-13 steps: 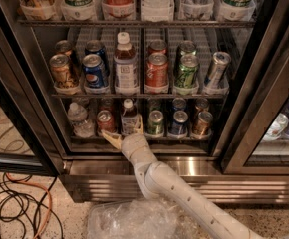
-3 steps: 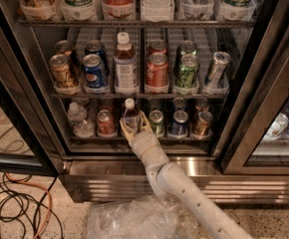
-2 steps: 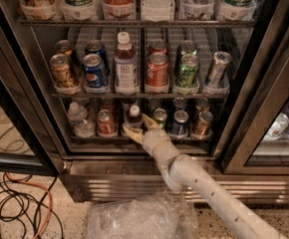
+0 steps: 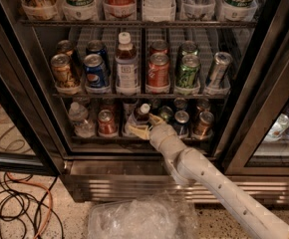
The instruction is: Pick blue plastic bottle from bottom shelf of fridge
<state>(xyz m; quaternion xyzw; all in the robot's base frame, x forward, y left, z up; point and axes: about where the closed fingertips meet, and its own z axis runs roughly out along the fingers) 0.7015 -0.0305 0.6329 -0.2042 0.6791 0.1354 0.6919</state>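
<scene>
The fridge (image 4: 249,98) stands open in the camera view. On its bottom shelf (image 4: 109,139) the blue plastic bottle (image 4: 140,117), with white cap and brownish neck, leans to the right. My gripper (image 4: 144,125) reaches in from the lower right and is shut on the bottle's lower body, with one pale finger (image 4: 136,132) on its left and the other (image 4: 157,118) on its right. The bottle's base is hidden behind the gripper.
On the bottom shelf a clear water bottle (image 4: 78,119) and a red can (image 4: 106,123) stand to the left, and several cans (image 4: 203,124) to the right. A bigger white-capped bottle (image 4: 127,66) stands on the rack above. A plastic bag (image 4: 134,218) and cables (image 4: 15,203) lie on the floor.
My gripper has shifted right along the bottom shelf, and the bottle in it has moved right and tilted from upright. The arm has swung to the right.
</scene>
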